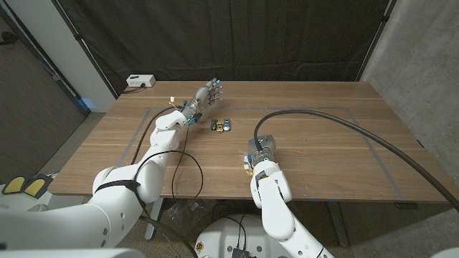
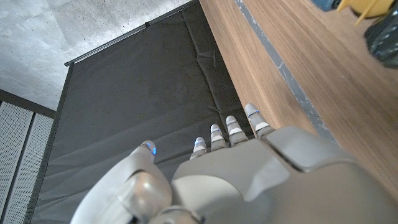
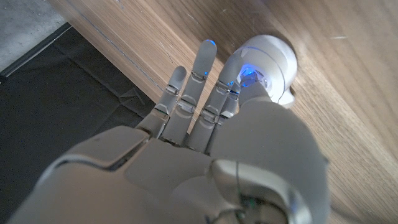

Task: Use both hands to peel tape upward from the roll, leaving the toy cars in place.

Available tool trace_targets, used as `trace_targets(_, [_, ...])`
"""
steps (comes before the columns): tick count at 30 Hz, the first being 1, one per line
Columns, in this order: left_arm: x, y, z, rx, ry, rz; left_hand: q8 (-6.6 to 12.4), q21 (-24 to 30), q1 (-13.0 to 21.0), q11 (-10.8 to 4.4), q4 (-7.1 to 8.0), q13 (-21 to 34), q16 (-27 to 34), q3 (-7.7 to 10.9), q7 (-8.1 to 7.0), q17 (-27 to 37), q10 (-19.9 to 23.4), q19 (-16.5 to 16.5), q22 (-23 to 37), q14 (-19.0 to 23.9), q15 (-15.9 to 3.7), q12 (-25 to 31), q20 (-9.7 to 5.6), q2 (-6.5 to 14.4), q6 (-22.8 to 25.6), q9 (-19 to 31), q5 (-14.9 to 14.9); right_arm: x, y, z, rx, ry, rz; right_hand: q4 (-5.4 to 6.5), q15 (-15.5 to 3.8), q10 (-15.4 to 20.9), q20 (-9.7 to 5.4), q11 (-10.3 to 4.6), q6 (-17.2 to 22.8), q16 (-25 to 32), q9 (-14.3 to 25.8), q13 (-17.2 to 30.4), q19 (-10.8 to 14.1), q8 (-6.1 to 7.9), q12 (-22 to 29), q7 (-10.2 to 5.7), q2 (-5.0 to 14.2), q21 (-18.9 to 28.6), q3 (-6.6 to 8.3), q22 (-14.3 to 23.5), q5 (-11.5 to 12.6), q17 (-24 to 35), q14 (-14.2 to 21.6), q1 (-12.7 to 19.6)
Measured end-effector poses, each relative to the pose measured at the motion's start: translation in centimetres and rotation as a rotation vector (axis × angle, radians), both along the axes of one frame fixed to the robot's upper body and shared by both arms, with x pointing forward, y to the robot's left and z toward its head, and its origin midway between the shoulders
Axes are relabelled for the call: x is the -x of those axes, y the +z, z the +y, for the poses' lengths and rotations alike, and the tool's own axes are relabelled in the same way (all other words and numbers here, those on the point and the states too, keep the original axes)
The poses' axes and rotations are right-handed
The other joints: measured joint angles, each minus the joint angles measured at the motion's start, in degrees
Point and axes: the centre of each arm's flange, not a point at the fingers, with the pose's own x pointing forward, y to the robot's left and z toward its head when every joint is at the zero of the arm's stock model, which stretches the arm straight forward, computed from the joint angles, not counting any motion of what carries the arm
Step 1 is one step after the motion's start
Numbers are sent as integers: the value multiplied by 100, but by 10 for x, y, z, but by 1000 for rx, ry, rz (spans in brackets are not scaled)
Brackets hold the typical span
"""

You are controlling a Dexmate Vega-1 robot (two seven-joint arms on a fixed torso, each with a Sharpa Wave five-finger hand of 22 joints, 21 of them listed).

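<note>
Three small toy cars (image 1: 220, 125) stand side by side on the wooden table (image 1: 315, 158), a little behind its middle. Their blue, yellow and dark edges (image 2: 354, 6) show in a corner of the left wrist view. My left hand (image 1: 209, 94) hangs above the table behind and to the left of the cars, fingers (image 2: 227, 130) apart, holding nothing. My right hand (image 1: 262, 150) is low over the table, in front of and to the right of the cars, with its fingers (image 3: 193, 81) closed on a round white object.
Grey tape lines (image 1: 356, 110) mark a rectangle on the tabletop. A thick black cable (image 1: 330, 115) arcs from my right wrist across the right half of the table. A white box (image 1: 140, 81) sits at the back left corner. A black curtain (image 1: 237, 36) hangs behind.
</note>
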Motion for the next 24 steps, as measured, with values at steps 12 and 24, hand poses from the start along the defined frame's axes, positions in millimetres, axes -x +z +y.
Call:
trace_targets(12, [3, 0, -3, 0, -11, -4, 0, -22, 0, 0, 0, 0, 0, 0, 0, 0, 0, 0, 0, 0, 0, 0, 0, 0, 0, 0, 0, -4, 5, -12, -46, 1, -138, 54, -72, 85, 0, -1, 39, -36, 0, 29, 1, 0, -154, 39, 15, 389, 27, 165, -18, -44, 215, 76])
trace_targets(24, [6, -1, -8, -4, -37, 1, 66, -52, 37, -11, -111, 0, 0, 0, 44, -14, 180, 0, 0, 46, 4, 35, 0, -32, 211, 0, 0, -13, 0, -20, -85, -1, -288, 108, -74, 124, 4, 17, 35, 0, 0, 136, -107, 20, -250, 34, -16, 590, -30, 271, 17, 199, 256, 106])
